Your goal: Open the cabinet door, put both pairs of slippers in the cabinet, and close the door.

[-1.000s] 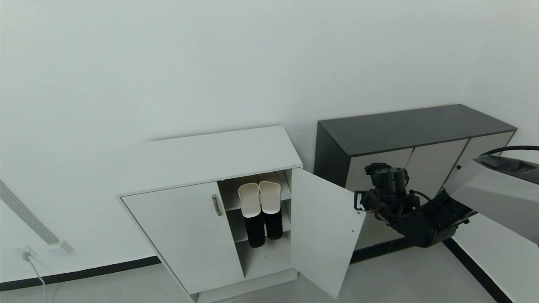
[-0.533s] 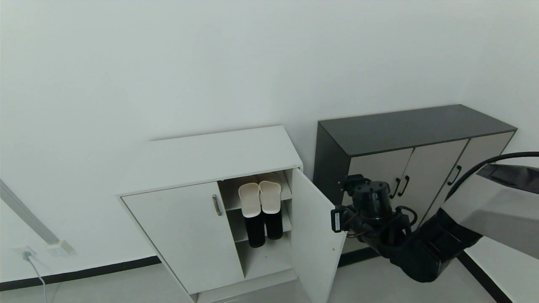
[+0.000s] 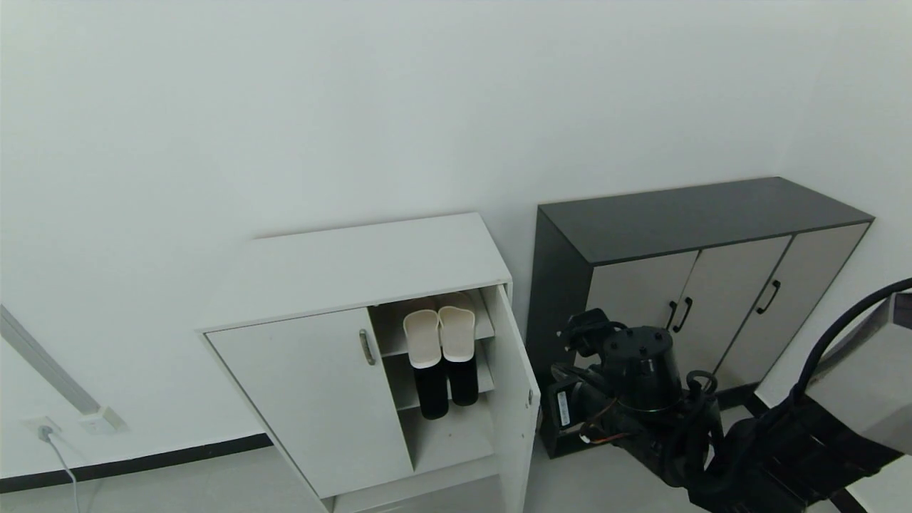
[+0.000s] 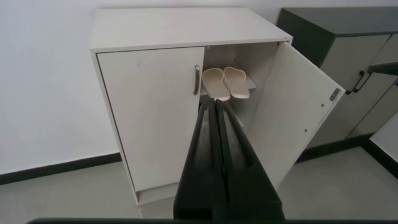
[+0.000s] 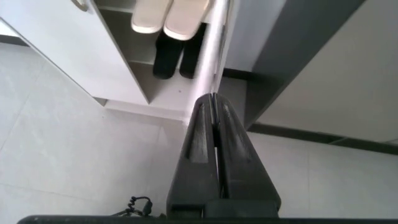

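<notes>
The white cabinet [image 3: 370,263] has its right door [image 3: 516,399] partly open. Inside, smooth white slippers [image 3: 439,335] lie on a shelf [image 3: 484,322] — black slippers [image 3: 447,388] just under them. The right gripper [image 5: 214,98] has its fingers pressed together, holding nothing, just beside the door's thin edge. The left gripper [image 4: 216,107] is squeezed together too — empty, well back from the cabinet. A white label [image 3: 562,408] on the right arm is too tiny to read.

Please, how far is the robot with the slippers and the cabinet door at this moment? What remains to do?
Done: the white slippers and the black slippers sit inside the cabinet, so opening and loading look finished. In hand: the right gripper, fingers shut, is beside the free edge of the door, which stands partly open. Left: closing the door fully.
</notes>
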You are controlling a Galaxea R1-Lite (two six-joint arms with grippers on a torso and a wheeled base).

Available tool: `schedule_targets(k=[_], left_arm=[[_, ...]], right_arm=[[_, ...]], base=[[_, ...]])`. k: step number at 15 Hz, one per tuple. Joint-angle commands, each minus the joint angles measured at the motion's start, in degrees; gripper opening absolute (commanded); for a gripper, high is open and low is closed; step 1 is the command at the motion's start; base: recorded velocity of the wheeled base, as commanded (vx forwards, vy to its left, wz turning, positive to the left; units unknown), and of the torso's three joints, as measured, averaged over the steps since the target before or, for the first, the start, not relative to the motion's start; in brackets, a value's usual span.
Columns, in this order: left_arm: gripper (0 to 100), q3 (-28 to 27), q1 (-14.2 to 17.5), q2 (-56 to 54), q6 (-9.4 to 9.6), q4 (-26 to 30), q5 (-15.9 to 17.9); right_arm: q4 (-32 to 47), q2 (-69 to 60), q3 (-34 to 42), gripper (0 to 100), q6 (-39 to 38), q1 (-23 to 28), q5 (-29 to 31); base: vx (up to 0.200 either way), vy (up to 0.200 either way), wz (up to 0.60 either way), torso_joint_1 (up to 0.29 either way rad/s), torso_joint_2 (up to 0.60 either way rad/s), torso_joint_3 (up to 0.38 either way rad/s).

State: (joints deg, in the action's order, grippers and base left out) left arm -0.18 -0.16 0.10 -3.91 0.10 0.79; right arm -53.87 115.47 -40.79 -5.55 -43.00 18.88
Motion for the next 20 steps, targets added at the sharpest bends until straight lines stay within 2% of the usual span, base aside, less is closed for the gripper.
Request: schedule_targets(k=[1,6,12,13,20], left_arm=[[0,0.01,-0.02,-0.01,-0.04,-0.01,-0.09],[0,0.01,-0.02,-0.01,-0.04,-0.01,0.00],[0,0.01,-0.02,-0.01,-0.04,-0.01,-0.09],[0,0.01,-0.02,-0.01,-0.04,-0.01,0.00],[0,0.01,-0.02,-0.01,-0.04,-0.01,0.00]], right_arm=[[-0.09,-0.51,0.27,0,0.01,-0.07,-0.16],[-0.09,-0.24,0.10,0,0.01,-0.07,-0.16],[-0.18,-0.33,0.45,0,-0.08,0.11,-0.78],[-0.18,-0.42,0.98,0,-0.08,0.90,-2.54],[-0.97,-0.95,2.12,0,5.46,7.93,-2.27]], base=[[0.000,0.000,0.00,0.000,0.00,0.000],[0.000,0.000,0.00,0.000,0.00,0.000],[0.000,0.000,0.60,0.007,0.00,0.001],[0.000,0.000,0.00,0.000,0.00,0.000],[0.000,0.000,0.00,0.000,0.00,0.000]])
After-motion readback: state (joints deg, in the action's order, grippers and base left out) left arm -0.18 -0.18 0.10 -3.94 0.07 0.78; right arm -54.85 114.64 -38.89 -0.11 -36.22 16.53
